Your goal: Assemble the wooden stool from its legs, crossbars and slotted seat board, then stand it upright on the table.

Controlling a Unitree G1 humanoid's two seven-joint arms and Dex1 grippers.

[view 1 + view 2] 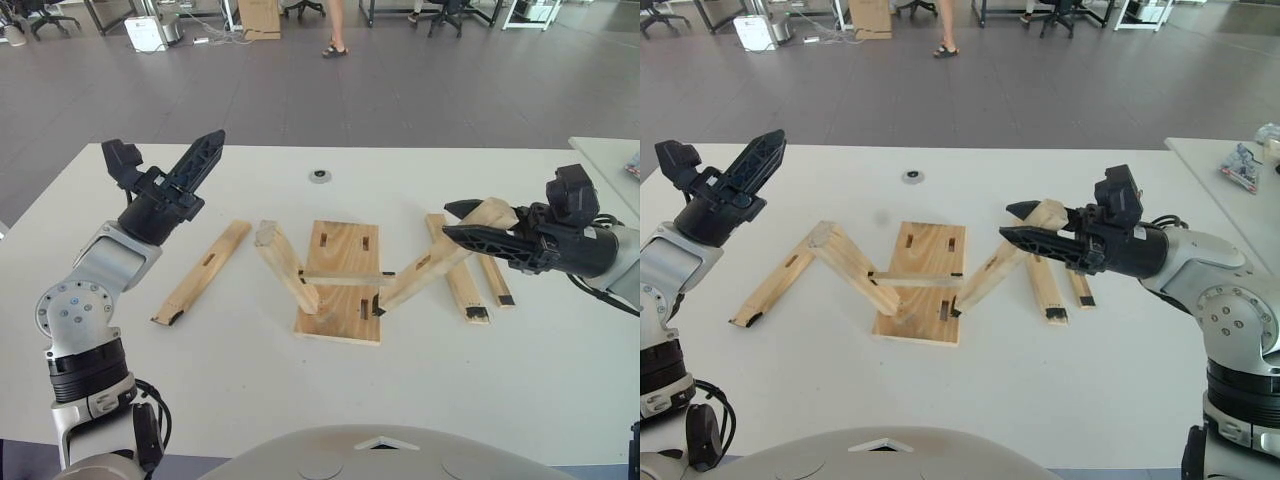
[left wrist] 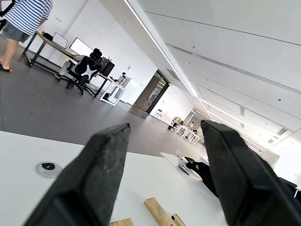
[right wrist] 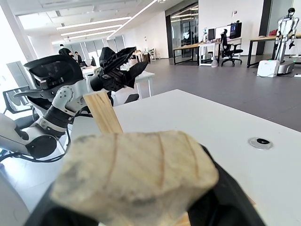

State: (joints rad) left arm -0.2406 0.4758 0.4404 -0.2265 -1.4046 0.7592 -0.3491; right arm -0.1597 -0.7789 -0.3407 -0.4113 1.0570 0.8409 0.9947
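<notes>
— Risk first: what could go wrong here?
— Right gripper (image 1: 455,220) is clamped on the top end of a leg (image 1: 410,282) whose foot rests at the seat board (image 1: 340,240). A crossbar (image 1: 345,275) seems to join it to a second leg (image 1: 288,265), which leans with nothing holding it. My guess: a twist or pull on the held leg would drag the crossbar loose, and the leaning leg would tip over.
— And the other arm?
— Left gripper (image 2: 165,126) hangs raised over the left side of the worktop (image 1: 250,390), fingers half open, carrying nothing. It is well apart from the leaning leg, so it gives no support there.
— Room to move?
— Plenty toward the near edge and on the left. A loose leg (image 1: 203,272) lies flat left of the board. Two pieces (image 1: 457,280) lie just beside the held leg on the right, so a sweep there could knock them toward the right edge.
</notes>
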